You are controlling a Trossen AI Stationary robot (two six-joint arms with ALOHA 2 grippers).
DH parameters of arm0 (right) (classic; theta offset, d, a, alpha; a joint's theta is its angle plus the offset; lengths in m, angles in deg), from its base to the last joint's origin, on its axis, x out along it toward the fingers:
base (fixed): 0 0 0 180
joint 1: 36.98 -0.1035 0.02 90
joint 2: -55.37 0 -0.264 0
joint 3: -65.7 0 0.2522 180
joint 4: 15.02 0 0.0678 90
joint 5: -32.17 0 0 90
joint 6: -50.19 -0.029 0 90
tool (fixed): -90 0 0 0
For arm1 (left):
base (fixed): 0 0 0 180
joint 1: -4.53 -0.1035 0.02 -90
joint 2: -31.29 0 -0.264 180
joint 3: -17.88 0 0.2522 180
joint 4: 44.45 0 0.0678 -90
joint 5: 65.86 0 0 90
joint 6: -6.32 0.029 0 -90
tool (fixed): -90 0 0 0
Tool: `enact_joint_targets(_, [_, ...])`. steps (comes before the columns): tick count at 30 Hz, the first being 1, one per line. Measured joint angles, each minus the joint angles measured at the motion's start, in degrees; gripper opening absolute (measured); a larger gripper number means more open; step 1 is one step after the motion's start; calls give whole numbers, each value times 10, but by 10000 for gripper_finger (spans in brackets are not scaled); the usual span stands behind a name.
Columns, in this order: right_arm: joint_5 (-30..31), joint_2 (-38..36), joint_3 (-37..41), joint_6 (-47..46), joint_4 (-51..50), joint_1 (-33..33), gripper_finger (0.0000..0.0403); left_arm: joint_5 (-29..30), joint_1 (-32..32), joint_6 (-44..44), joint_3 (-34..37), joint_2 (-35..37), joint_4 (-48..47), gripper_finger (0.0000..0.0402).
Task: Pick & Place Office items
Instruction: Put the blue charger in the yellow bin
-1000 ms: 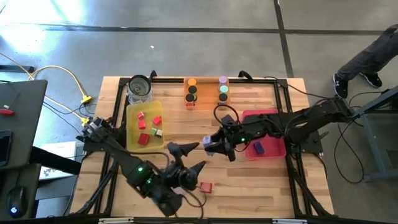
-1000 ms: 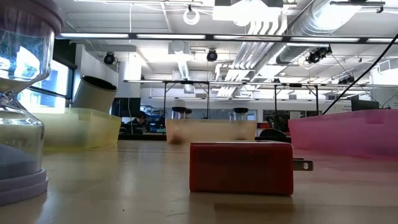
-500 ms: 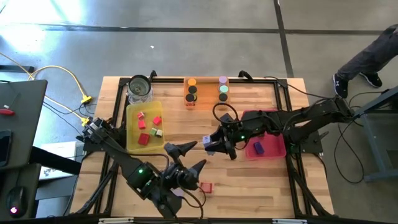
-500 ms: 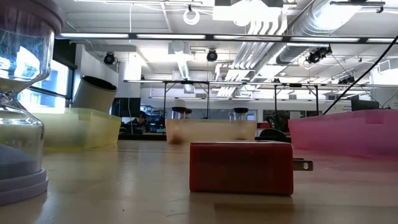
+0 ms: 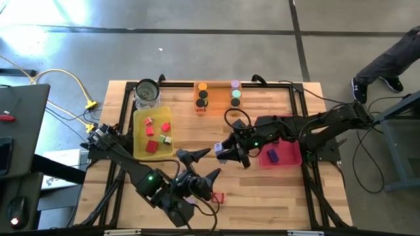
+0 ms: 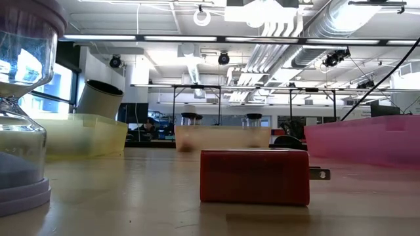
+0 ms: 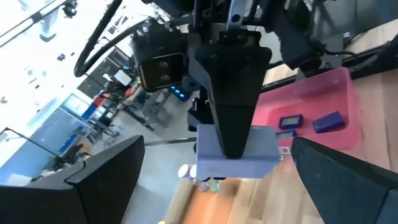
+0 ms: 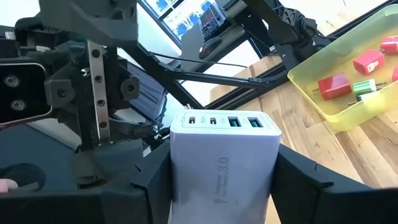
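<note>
Lavender charger block (image 8: 224, 163) clamped upright in right gripper (image 5: 223, 153), directly facing left gripper (image 5: 203, 166), whose jaws are wide and level with it.

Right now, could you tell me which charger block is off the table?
The lavender charger, clamped in the right gripper above the wood; the red ones lie down.

Lavender charger block (image 8: 225, 163) upright, clamped in right end effector (image 5: 224, 153).
</note>
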Motion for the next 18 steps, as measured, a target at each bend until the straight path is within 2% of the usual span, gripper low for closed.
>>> enact_joint_targets(14, [-25, 0, 0, 0, -2, 0, 198, -5, -5, -48, 0, 2, 0, 398])
enact_joint_targets(18, [-26, 0, 0, 5, -2, 0, 198, -24, -5, -66, 0, 7, -2, 398])
